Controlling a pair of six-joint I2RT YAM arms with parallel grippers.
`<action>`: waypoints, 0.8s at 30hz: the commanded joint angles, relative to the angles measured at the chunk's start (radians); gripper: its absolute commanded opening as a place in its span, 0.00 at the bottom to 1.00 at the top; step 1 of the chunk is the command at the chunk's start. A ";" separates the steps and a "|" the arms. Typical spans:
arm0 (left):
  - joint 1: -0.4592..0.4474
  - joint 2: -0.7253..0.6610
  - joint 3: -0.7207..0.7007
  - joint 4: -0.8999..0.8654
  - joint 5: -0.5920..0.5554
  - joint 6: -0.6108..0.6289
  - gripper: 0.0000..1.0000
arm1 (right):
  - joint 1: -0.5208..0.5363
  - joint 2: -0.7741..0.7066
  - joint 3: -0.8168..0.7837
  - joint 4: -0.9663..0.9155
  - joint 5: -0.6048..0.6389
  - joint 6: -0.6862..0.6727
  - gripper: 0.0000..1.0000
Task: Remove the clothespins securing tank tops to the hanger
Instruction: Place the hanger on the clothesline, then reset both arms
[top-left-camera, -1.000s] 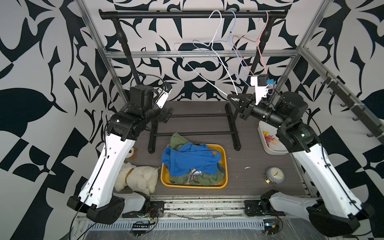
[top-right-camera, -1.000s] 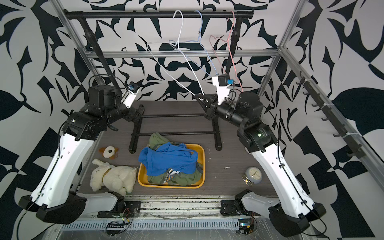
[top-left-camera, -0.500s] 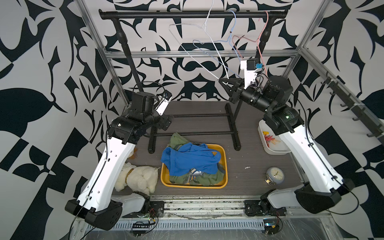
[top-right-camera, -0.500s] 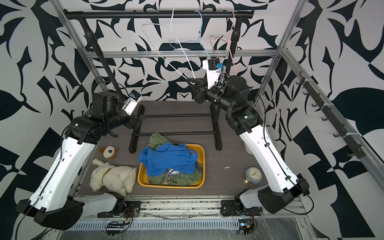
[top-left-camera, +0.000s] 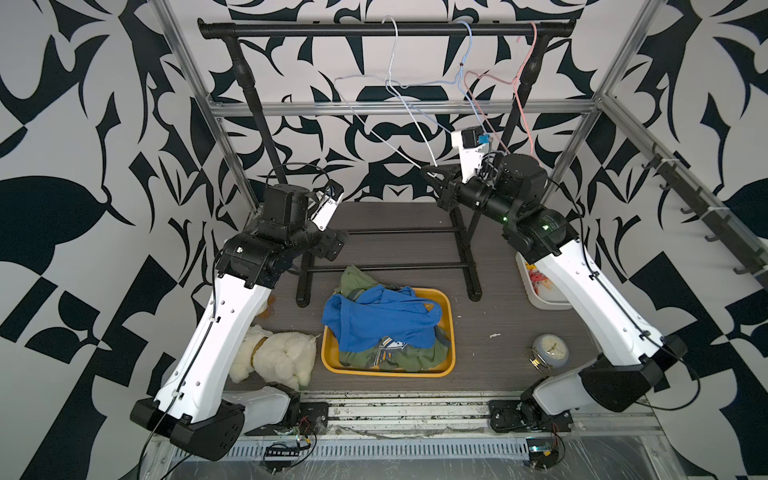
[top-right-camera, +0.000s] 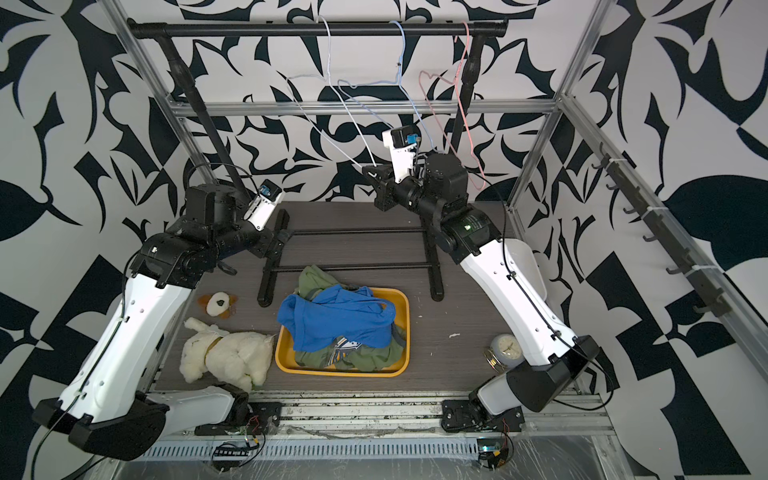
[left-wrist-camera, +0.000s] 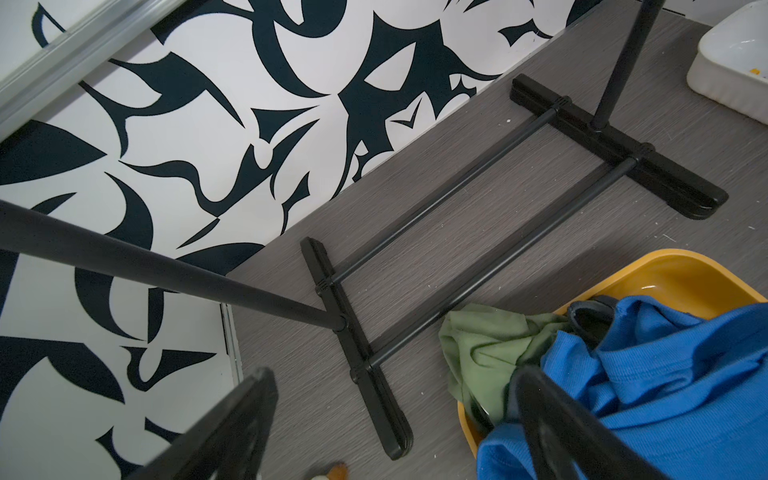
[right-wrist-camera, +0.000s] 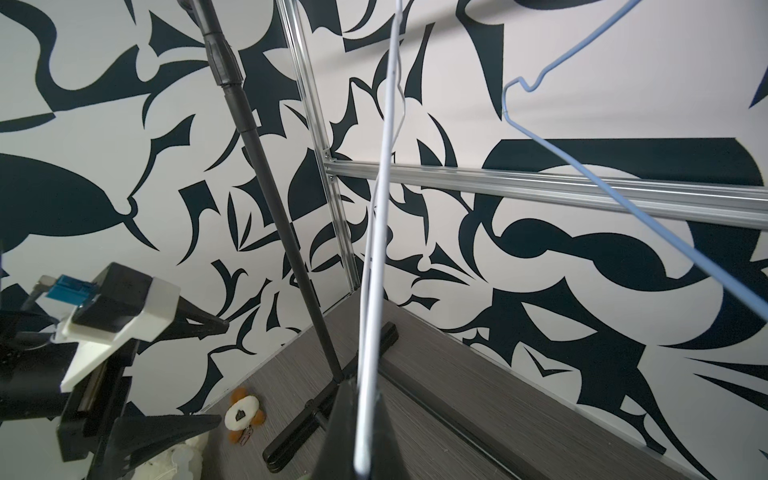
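While right hand (top-left-camera: 429, 171) pinches thin wire hanger (right-wrist-camera: 376, 266), crumpled tank tops (top-left-camera: 380, 320)

Both top views are bright and evenly lit by diffuse overhead light, with only soft, faint shadows under the arms on the grey surface (top-left-camera: 494, 316). Wide-angle distortion bows the frame posts (top-left-camera: 190, 68) toward the edges, and the plastic sheet (top-left-camera: 602, 457) at the lower right gives pale glare. The left wrist view is dimmer, and the left gripper (left-wrist-camera: 392, 374), close to the lens, is out of focus. In the right wrist view the white hanger (right-wrist-camera: 376, 266) blurs nearest the lens, while the wall behind is sharp.
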 joint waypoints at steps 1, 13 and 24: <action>0.004 -0.009 -0.023 0.033 -0.013 -0.024 0.94 | 0.007 -0.048 0.019 0.034 0.035 -0.025 0.00; 0.109 -0.001 -0.022 0.090 -0.010 -0.216 0.94 | 0.014 -0.096 -0.031 -0.011 0.147 -0.034 0.77; 0.439 -0.075 -0.184 0.254 0.166 -0.411 0.95 | -0.017 -0.176 -0.157 -0.048 0.279 -0.008 0.99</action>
